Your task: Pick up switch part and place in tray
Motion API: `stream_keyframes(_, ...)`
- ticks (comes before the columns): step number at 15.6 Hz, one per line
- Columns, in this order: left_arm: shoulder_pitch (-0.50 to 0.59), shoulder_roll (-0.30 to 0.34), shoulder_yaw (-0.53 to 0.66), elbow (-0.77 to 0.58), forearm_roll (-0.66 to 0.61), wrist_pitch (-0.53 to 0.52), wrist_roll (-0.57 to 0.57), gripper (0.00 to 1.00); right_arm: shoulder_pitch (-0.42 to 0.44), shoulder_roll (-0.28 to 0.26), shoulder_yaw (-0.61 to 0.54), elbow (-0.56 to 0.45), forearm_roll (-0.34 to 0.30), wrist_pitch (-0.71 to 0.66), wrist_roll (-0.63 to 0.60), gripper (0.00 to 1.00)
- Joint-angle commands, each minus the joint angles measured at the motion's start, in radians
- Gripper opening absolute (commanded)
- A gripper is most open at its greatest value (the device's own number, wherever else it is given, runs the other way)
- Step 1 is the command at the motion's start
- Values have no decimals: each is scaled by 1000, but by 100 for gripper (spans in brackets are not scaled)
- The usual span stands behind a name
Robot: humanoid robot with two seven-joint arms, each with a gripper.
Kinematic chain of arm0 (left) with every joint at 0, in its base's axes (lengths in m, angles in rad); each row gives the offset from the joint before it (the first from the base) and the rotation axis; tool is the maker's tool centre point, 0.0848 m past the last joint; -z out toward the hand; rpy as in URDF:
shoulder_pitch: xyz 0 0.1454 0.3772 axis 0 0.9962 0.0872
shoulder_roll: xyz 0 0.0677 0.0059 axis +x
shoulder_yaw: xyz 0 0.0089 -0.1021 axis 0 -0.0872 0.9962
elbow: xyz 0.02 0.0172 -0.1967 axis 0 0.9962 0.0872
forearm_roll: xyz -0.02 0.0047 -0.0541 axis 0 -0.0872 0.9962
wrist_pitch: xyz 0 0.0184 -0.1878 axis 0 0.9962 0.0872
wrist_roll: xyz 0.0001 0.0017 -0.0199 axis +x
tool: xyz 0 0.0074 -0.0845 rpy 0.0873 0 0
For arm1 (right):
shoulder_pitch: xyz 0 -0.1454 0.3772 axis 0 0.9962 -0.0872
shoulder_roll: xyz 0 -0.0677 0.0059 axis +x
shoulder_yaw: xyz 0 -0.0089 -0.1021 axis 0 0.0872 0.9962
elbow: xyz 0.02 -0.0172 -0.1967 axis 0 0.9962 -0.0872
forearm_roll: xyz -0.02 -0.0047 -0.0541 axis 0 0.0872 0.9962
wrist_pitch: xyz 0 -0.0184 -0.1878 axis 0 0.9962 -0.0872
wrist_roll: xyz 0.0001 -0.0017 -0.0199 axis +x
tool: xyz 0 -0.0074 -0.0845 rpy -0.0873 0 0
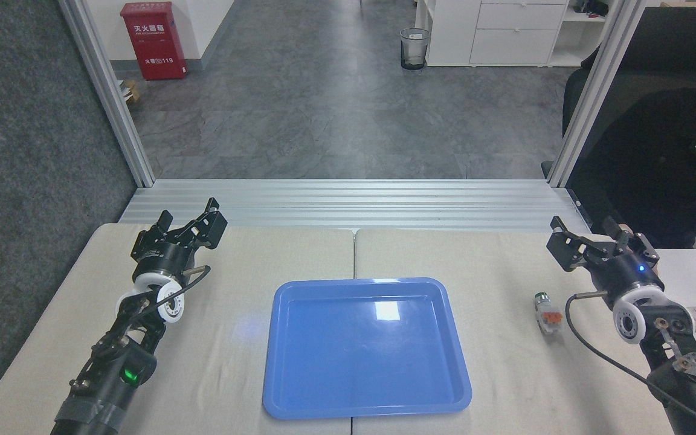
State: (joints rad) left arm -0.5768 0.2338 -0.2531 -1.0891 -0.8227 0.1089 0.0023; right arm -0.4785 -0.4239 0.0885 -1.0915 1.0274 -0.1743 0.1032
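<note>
While the switch part point(548, 314) lies right of the tray point(365, 348), both arms' jaws are spread.

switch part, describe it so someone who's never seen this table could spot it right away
Start at the large glossy blue plastic tray in the middle of the beige table, then look to its right. There, apart from the tray and just in front of the right gripper, lies the small white translucent plastic switch part. Its orange middle piece and round silver end set it apart.
</note>
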Motion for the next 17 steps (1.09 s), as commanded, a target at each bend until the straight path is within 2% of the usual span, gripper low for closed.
stream_keyframes(1, 0, -1, 0, 0, 1, 0, -1, 100, 4, -2, 5, 1, 3, -1, 1, 99)
stream_keyframes(17, 0, -1, 0, 0, 1, 0, -1, 100, 31, 14, 11, -48, 8, 2, 1, 99)
